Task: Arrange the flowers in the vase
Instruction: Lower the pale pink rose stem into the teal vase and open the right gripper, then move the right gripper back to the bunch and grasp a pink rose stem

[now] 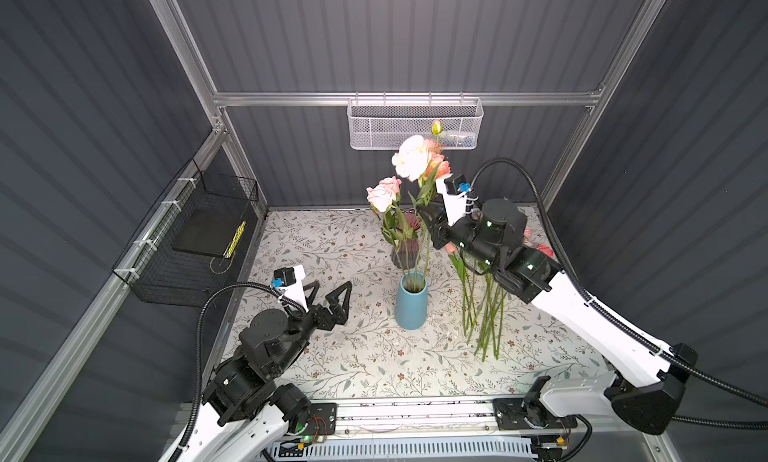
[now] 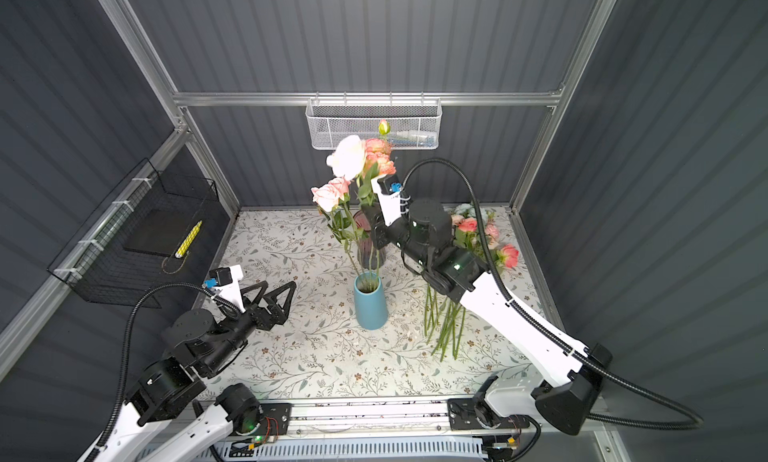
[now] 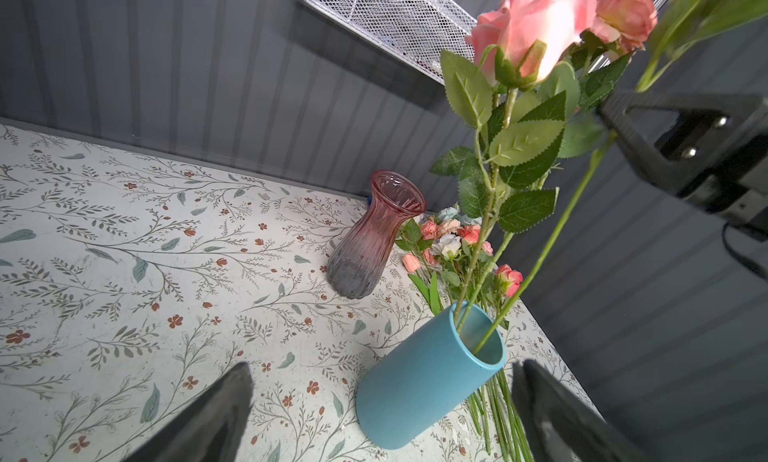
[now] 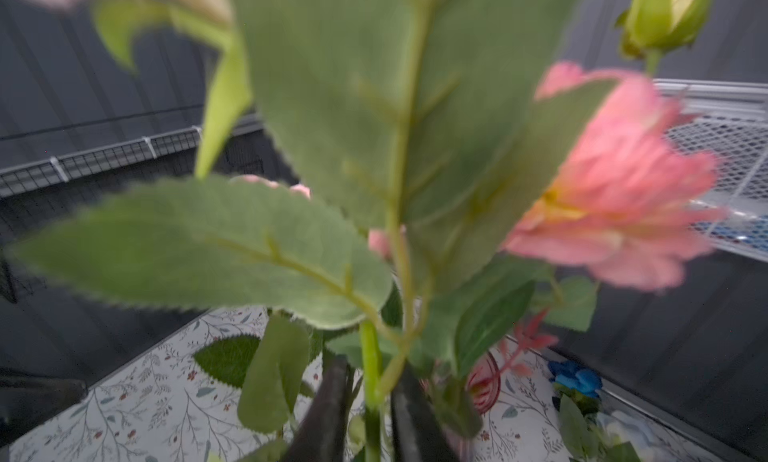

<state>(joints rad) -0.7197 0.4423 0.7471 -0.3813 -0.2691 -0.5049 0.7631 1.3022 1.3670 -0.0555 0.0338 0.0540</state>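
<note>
Stem (image 4: 370,343) stands loose between the right gripper's (image 4: 370,374) parted jaws so it can settle in the vase (image 1: 411,306) below; left gripper (image 1: 332,287) gapes idle.

Arm links: white plastic shells (image 1: 590,331), black cylindrical joints (image 1: 266,331)
Cabling: black corrugated conduit (image 1: 241,285)
Gripper tips: black triangular openwork fingers (image 1: 349,287)
Wrist cameras: white mounts (image 1: 295,289), blue connectors (image 1: 275,282)

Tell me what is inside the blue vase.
A few green flower stems stand in the blue vase, their rose heads well above. Its opaque wall hides their lower ends and the bottom.
</note>
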